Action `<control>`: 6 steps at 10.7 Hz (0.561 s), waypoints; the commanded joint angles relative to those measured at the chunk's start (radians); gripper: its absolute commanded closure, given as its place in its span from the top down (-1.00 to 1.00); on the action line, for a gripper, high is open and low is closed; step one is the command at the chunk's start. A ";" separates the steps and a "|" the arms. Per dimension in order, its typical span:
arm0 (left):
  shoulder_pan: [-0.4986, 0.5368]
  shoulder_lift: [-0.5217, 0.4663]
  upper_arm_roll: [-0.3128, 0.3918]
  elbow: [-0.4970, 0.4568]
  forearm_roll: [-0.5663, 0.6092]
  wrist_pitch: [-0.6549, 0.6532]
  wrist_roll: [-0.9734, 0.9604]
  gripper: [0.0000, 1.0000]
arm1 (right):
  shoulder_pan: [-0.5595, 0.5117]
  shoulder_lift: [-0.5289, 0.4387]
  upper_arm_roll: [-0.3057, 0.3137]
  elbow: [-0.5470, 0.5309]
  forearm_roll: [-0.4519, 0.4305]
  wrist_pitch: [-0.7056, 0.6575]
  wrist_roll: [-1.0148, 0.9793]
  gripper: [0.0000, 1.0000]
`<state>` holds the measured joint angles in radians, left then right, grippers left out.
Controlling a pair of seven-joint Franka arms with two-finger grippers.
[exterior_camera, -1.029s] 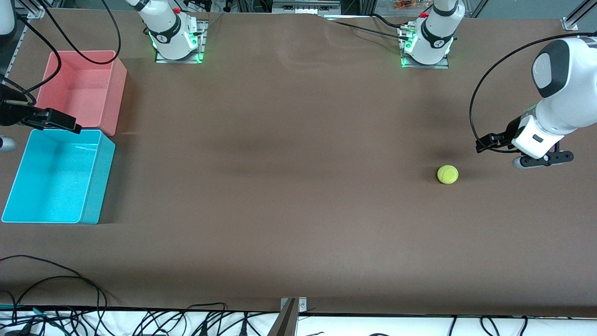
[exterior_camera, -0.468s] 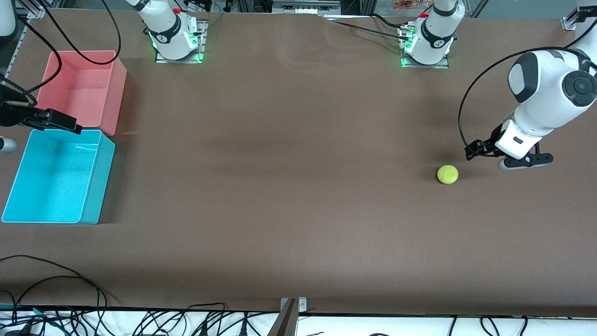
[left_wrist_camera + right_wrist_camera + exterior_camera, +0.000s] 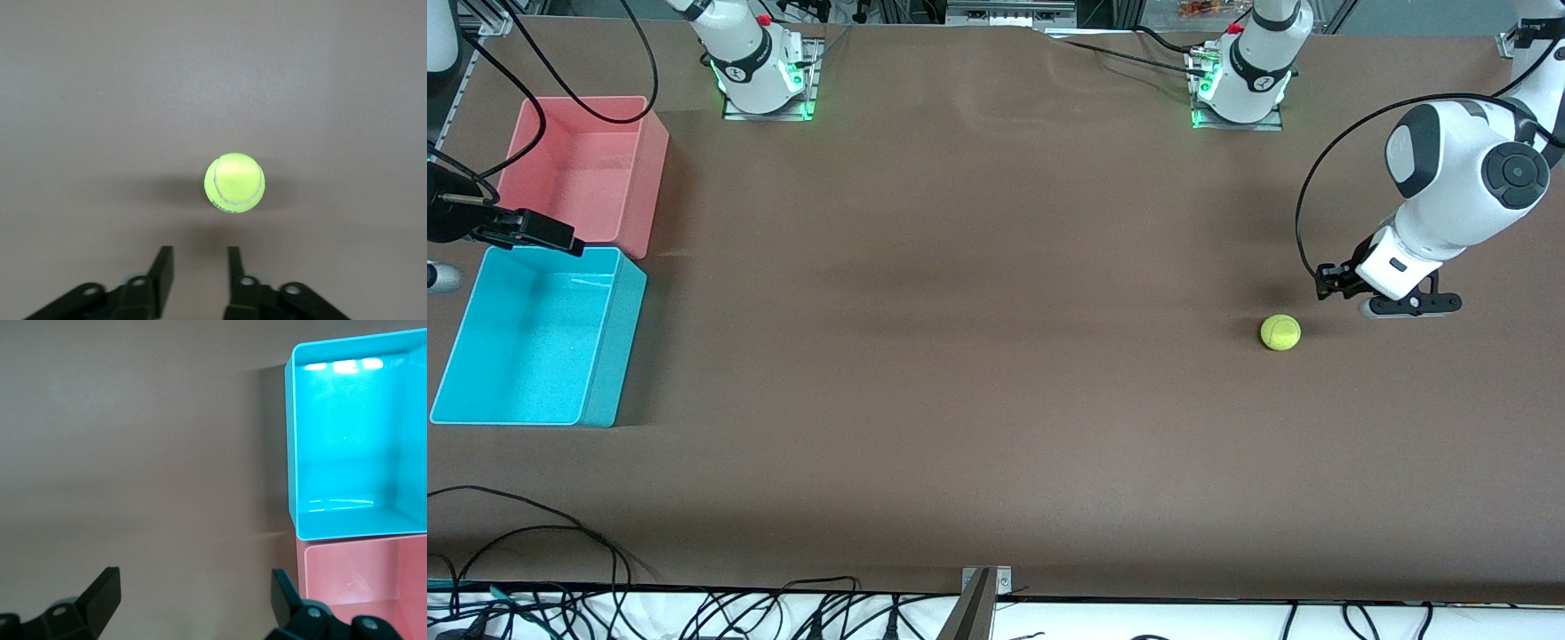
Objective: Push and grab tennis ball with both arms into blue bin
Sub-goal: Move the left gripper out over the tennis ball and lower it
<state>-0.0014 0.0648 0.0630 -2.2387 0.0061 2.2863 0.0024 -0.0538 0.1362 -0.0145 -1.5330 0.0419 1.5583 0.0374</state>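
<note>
Near the ball (image 3: 1280,332), toward the left arm's end: left gripper (image 3: 197,270) still well above the table, jaws narrowed, holding nothing. Judgement: push squarely, centred, toward blue bin (image 3: 610,342), well apart. Right gripper (image 3: 193,590) waits spread above bin.

A broad brown tabletop (image 3: 978,373) fills the scene, matte and evenly lit from above, with soft shadow bands across its middle. Along its edge nearest the front camera, black cables (image 3: 525,569) loop over a white strip, and a small metal bracket (image 3: 985,582) sits at the midpoint.
</note>
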 commanded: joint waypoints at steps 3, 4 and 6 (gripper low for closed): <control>0.020 0.020 -0.002 -0.010 0.052 0.048 0.527 -1.00 | -0.003 0.000 0.002 0.010 -0.005 -0.014 -0.011 1.00; 0.021 0.023 -0.002 -0.010 0.052 0.056 0.610 -1.00 | -0.003 0.000 0.002 0.010 -0.005 -0.015 -0.011 1.00; 0.035 0.053 -0.002 -0.009 0.054 0.071 0.753 -1.00 | -0.003 0.000 0.002 0.008 -0.005 -0.015 -0.011 1.00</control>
<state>0.0118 0.0909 0.0642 -2.2432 0.0299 2.3280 0.5895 -0.0538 0.1363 -0.0145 -1.5330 0.0419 1.5583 0.0374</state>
